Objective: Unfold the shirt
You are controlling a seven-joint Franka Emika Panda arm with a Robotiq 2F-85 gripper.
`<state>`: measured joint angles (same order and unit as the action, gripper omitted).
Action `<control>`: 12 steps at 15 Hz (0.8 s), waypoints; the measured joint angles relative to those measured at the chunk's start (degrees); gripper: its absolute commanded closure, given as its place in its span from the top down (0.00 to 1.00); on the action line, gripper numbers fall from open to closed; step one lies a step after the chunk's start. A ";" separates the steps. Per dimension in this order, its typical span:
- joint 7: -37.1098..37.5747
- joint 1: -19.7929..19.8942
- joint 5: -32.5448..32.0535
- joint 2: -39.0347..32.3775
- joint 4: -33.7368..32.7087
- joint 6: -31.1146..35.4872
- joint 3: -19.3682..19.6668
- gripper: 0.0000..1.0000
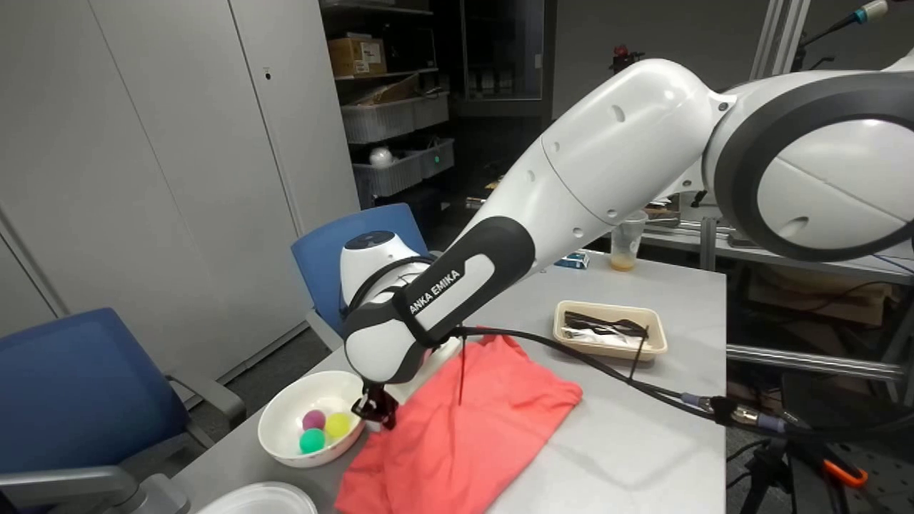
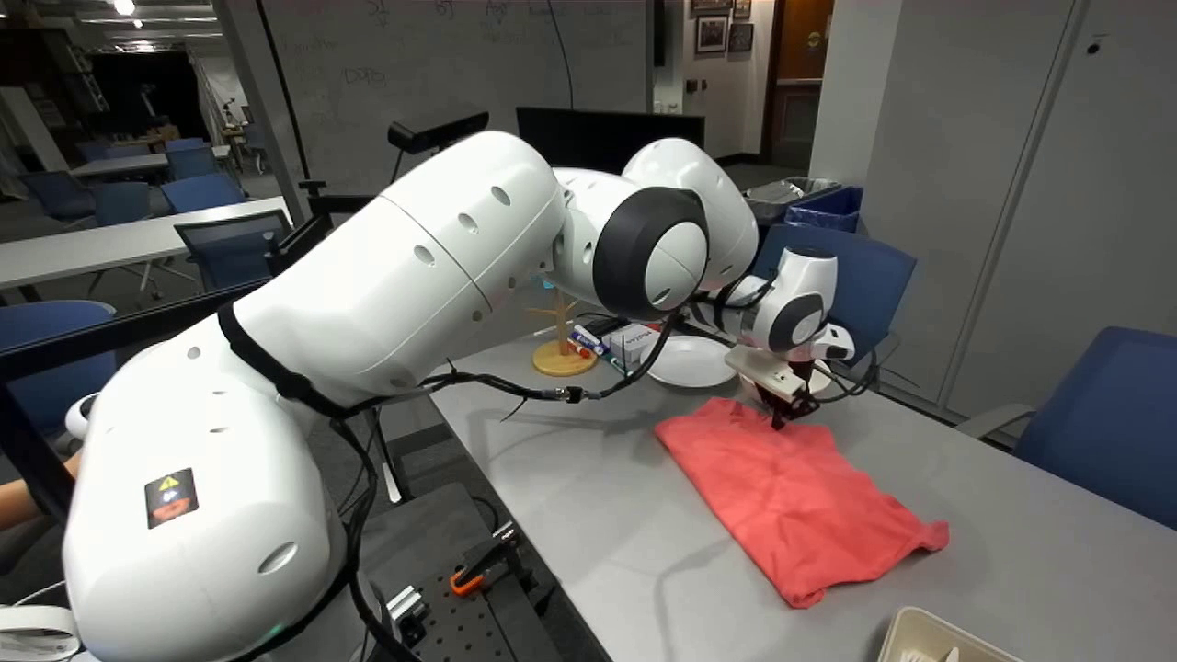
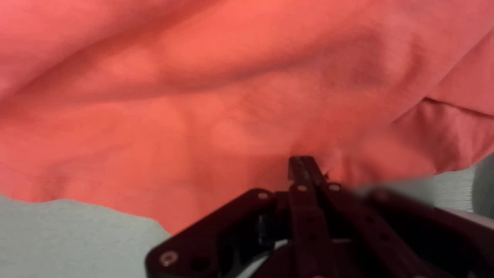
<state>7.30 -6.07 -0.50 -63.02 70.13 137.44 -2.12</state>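
The coral-red shirt (image 1: 471, 428) lies wrinkled and bunched on the grey table in an exterior view, and it also shows in another exterior view (image 2: 800, 501). In the wrist view the shirt (image 3: 185, 127) fills most of the picture, with folds across it and a loose edge low at the left. My gripper (image 1: 388, 420) is low at the shirt's edge beside the white bowl; it also shows there from another side (image 2: 779, 423). In the wrist view its dark fingertips (image 3: 303, 159) are together against the cloth. Whether cloth is pinched between them cannot be told.
The white bowl (image 1: 275, 434) holds three coloured balls close to the gripper. A white plate (image 2: 691, 361) stands near a small box and markers. A beige tray (image 1: 607, 348) with dark utensils sits on the table, and a plastic cup (image 1: 628, 239) stands further back. Blue chairs flank the table.
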 measured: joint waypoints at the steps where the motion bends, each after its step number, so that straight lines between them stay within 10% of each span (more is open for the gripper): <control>1: 0.00 0.00 0.00 0.00 -0.02 0.00 0.00 0.00; 8: 0.00 -0.12 0.00 1.31 1.14 -0.05 -0.15 0.00; 9: 0.00 -0.22 -0.01 1.86 1.75 -0.05 -0.14 0.26; 12: 0.00 -0.55 -0.01 2.73 3.16 -0.05 -0.15 0.43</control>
<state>7.30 -6.62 -0.50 -60.29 73.28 137.39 -2.27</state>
